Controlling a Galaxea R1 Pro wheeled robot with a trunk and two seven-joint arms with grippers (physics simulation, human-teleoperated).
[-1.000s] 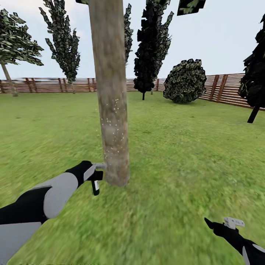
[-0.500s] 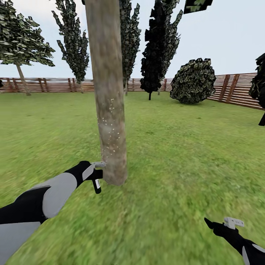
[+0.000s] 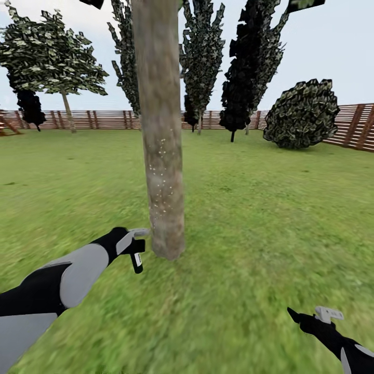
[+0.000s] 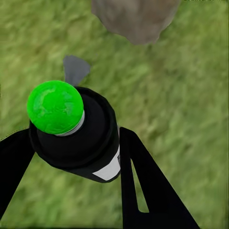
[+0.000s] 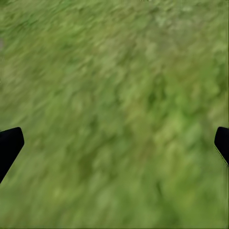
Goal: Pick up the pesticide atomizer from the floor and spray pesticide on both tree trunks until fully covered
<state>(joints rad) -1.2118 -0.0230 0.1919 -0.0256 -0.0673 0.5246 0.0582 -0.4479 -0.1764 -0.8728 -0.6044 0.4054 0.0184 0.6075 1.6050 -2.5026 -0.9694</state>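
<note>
The pesticide atomizer [image 3: 136, 259], a small black bottle with a white label and round green cap, hangs in my left gripper [image 3: 136, 248]. Its nozzle sits almost against the base of the thick grey-brown tree trunk [image 3: 163, 156]. Pale specks dot the trunk's lower part. In the left wrist view the atomizer [image 4: 90, 138] sits between the black fingers [image 4: 143, 186] of my left gripper [image 4: 76, 143], with the trunk's foot [image 4: 136, 19] just beyond it. My right gripper [image 3: 311, 316] hovers low over the grass at the near right, open and empty; in its wrist view the right gripper [image 5: 114, 143] frames bare lawn.
Grass lawn [image 3: 270, 218] spreads all around the trunk. A brown slat fence [image 3: 104, 119] runs along the back. A leafy tree with a pale trunk [image 3: 67, 111] stands far left. Dark conifers [image 3: 249, 67] and a round bush [image 3: 306, 114] stand far back.
The head view has swung, so the background trees and fence have slid rightward in the picture. The trunk sits slightly further right. Both arms hold the same pose, the atomizer still gripped.
</note>
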